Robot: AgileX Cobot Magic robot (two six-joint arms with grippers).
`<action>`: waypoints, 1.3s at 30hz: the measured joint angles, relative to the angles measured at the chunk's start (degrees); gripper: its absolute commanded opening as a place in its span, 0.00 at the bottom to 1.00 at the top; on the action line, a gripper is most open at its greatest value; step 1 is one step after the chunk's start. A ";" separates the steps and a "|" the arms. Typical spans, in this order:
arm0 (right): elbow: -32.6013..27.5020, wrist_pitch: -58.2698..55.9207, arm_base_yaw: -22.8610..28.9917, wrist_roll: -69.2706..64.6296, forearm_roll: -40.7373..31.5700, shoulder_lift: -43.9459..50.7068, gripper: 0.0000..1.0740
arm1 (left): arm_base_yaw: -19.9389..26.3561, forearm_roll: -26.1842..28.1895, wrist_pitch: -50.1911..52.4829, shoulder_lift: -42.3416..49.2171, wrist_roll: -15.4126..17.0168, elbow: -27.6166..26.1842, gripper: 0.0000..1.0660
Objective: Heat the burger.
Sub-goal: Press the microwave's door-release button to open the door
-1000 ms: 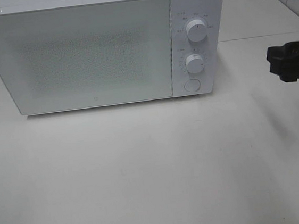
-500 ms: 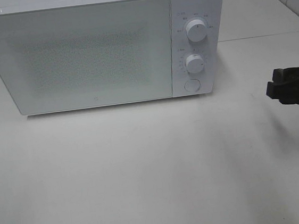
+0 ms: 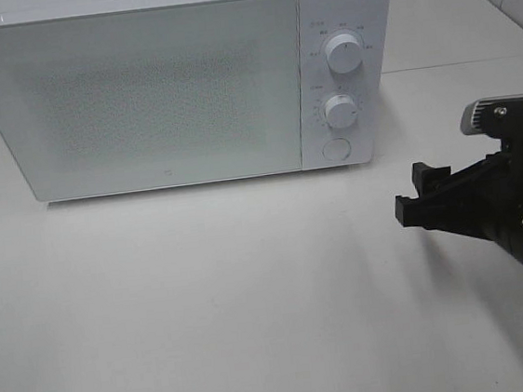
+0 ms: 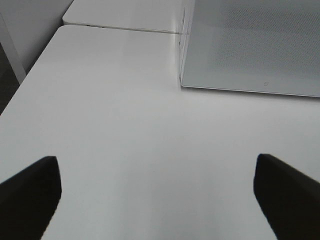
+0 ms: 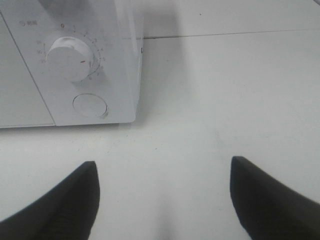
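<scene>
Microwave (image 3: 139, 96) stands shut at the back of the white surface (image 3: 206, 295), and we cannot tell where the burger is, since no view shows it and the speckled door hides whatever is inside. Our right hand (image 3: 414, 193) hovers over the surface off the oven's front right corner, fingers spread wide and empty, pointing toward the round button (image 5: 90, 105) beneath the lower dial (image 5: 70, 57) (its wrist view has both just ahead). Our left hand (image 4: 157, 195) is outside the high view, but its own camera shows it released too, gripping nothing, facing the oven's front left corner.
</scene>
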State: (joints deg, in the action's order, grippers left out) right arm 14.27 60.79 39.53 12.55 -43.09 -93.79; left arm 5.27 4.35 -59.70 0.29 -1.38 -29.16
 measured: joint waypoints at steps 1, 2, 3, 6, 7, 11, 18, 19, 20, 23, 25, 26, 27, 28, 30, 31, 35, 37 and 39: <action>0.00 0.00 0.00 0.00 0.00 0.00 0.65 | 0.00 0.00 0.00 0.00 0.00 0.00 0.94; 0.40 0.00 0.86 0.00 -0.57 -0.52 0.65 | 0.00 0.00 0.00 0.00 0.00 0.00 0.94; 1.26 0.17 2.12 0.11 -1.26 -1.32 0.65 | 0.00 0.00 0.00 0.00 0.00 0.00 0.94; 3.15 0.17 3.67 0.11 -1.49 -2.41 0.65 | 0.00 0.00 0.00 0.00 0.00 0.00 0.94; 3.15 0.17 3.67 0.11 -1.49 -2.41 0.65 | 0.00 0.00 0.00 0.00 0.00 0.00 0.94; 5.96 0.11 4.41 0.11 -1.55 -4.13 0.65 | 0.00 0.00 0.00 0.00 0.00 0.00 0.94; 9.00 -1.32 4.41 -0.11 -1.43 -5.10 0.65 | 0.00 0.00 0.00 0.00 0.00 0.00 0.94; 9.63 -1.49 4.41 -0.40 -1.32 -5.21 0.64 | 0.00 0.00 0.00 0.00 0.00 0.00 0.94; 9.63 -1.49 4.41 -0.40 -1.32 -5.21 0.64 | 0.00 0.00 0.00 0.00 0.00 0.00 0.94; 10.03 -2.18 4.41 -2.23 -0.97 -5.21 0.63 | 0.00 0.00 0.00 0.00 0.00 0.00 0.94; 10.14 -2.75 4.41 -6.88 -0.97 -5.21 0.60 | 0.00 0.00 0.00 0.00 0.00 0.00 0.94; 10.14 -2.75 4.41 -6.88 -0.97 -5.21 0.60 | 0.00 0.00 0.00 0.00 0.00 0.00 0.94; 10.14 -2.81 4.41 -12.55 -0.97 -5.21 0.57 | 0.00 0.00 0.00 0.00 0.00 0.00 0.94; 10.14 -2.81 4.41 -15.58 -0.97 -5.21 0.55 | 0.00 0.00 0.00 0.00 0.00 0.00 0.94; 10.14 -2.81 4.41 -21.77 -0.97 -5.21 0.52 | 0.00 0.00 0.00 0.00 0.00 0.00 0.94; 10.14 -2.81 4.41 -25.38 -0.97 -5.21 0.50 | 0.00 0.00 0.00 0.00 0.00 0.00 0.94; 10.14 -2.81 4.41 -40.51 -0.97 -5.21 0.44 | 0.00 0.00 0.00 0.00 0.00 0.00 0.94; 10.14 -2.81 4.41 -44.63 -0.97 -5.21 0.40 | 0.00 0.00 0.00 0.00 0.00 0.00 0.94; 10.14 -3.27 4.41 -55.98 -0.97 -5.21 0.35 | 0.00 0.00 0.00 0.00 0.00 0.00 0.94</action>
State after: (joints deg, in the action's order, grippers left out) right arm 24.41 57.52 43.95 -43.43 -44.06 -99.01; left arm 5.27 4.35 -59.70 0.29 -1.38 -29.16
